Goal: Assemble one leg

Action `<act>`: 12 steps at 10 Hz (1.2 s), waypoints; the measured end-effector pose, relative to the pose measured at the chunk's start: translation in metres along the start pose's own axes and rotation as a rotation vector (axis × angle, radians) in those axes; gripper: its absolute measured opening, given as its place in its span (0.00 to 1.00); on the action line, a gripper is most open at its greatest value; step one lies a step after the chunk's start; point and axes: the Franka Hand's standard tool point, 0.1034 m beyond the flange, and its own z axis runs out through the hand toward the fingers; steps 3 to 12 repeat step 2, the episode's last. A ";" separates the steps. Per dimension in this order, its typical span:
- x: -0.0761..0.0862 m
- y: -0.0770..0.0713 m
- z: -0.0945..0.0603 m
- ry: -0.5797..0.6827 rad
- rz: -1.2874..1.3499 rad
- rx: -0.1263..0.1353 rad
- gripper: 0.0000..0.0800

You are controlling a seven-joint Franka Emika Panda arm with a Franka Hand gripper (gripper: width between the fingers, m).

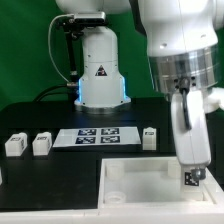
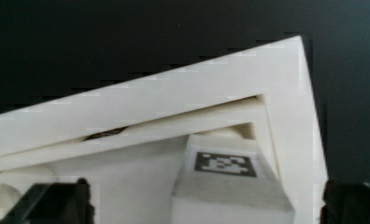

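The exterior view is showing the gripper (image 1: 190,176) hanging low over the near right corner of the large white panel (image 1: 135,180), with the leg (image 1: 191,177) unheld between its open fingers. The leg is standing upright, its long axis running straight down from the wrist, and the tag on its face is looking toward the camera. It is sitting directly under the hand, not off to one side, so the coming move seems to turn on the fit between the leg's lower end and a corner socket in the panel beneath it; the end is already down on the panel. The wrist view is looking down along the leg (image 2: 224,168), with the dark fingers (image 2: 57,203) framing it, and the panel's raised rim (image 2: 200,95) is running diagonally just beyond it. Three more legs are lying on the black table (image 1: 30,115): two (image 1: 15,144) (image 1: 41,144) on the exterior view's left and one (image 1: 149,137) just beside the marker board (image 1: 98,136). My judgement is that the leg is already down at the corner, standing unheld.
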 end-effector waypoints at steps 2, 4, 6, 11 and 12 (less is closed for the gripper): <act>0.000 -0.001 -0.004 -0.002 -0.007 0.001 0.81; 0.000 -0.001 -0.004 -0.002 -0.007 0.001 0.81; 0.000 -0.001 -0.004 -0.002 -0.007 0.001 0.81; 0.000 -0.001 -0.004 -0.002 -0.007 0.001 0.81; 0.000 -0.001 -0.004 -0.002 -0.007 0.001 0.81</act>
